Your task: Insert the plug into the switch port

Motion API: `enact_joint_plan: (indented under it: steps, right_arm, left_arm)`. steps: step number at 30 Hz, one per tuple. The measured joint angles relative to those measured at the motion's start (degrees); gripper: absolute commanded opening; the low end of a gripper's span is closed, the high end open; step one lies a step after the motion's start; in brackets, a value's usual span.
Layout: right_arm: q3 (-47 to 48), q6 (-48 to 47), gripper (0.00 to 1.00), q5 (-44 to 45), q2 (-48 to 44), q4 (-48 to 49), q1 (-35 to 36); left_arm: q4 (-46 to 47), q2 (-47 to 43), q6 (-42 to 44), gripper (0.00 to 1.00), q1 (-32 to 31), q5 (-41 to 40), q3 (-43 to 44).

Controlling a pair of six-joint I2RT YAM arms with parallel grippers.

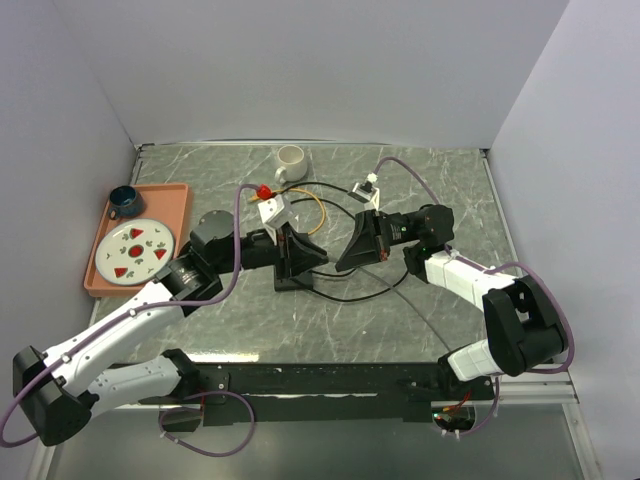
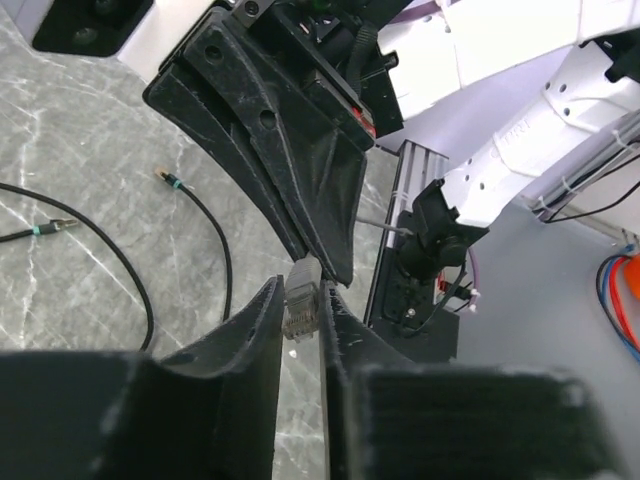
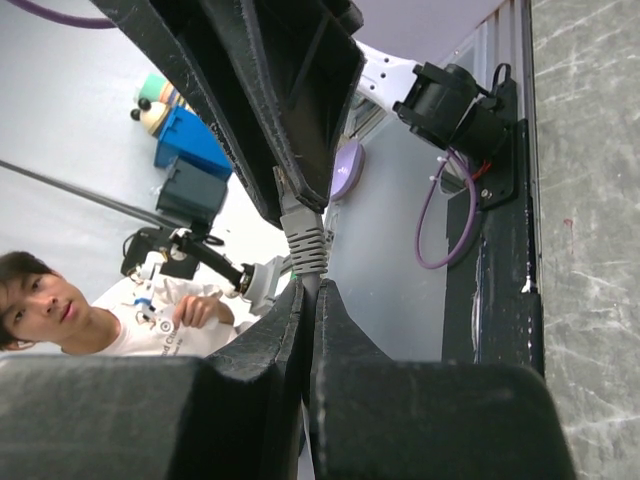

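Observation:
The grey plug [image 2: 300, 300] hangs in the air between both grippers above the table's middle. My left gripper [image 1: 322, 260] is shut on the plug's clear head, which sits between its fingertips in the left wrist view. My right gripper [image 1: 342, 264] is shut on the cable just behind the plug's ribbed boot [image 3: 303, 235]. The two grippers meet tip to tip. The flat black box [image 1: 290, 282] lies on the table under my left gripper. Its switch port is hidden.
A black cable [image 1: 350, 296] loops across the table. An orange tray [image 1: 172, 200] at the left holds a plate and a blue cup. A white mug [image 1: 291, 163] and a yellow wire [image 1: 316, 210] lie at the back.

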Motion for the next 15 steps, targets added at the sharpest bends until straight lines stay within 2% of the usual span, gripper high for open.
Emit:
enact_joint_plan:
  steps: [3,4,5,8,12,15]
  right_arm:
    - [0.00,0.13,0.00,-0.24,0.00,0.02,-0.24]
    - [0.00,0.13,0.03,-0.26,0.00,0.02,-0.26]
    - [0.00,0.13,0.15,-0.35,0.00,0.04,-0.26]
    - [0.02,0.48,0.41,-0.50,0.00,0.07,-0.31]
    - [0.02,-0.96,0.58,-0.37,-0.15,0.02,-0.26]
    - [0.00,-8.39,0.68,0.11,-2.71,-2.27,-0.57]
  left_arm:
    - [-0.07,0.55,-0.37,0.01,-0.28,0.02,0.66]
    - [-0.04,0.63,-0.50,0.01,-0.35,0.04,0.72]
    - [-0.04,0.68,-0.90,0.01,-0.37,0.02,0.74]
    - [-0.11,0.96,-1.92,0.01,-0.37,-0.24,1.01]
    - [-0.07,1.46,-3.32,0.01,-0.81,-1.99,1.46]
    - [-0.13,1.46,-3.61,0.01,-0.85,-3.61,1.55]
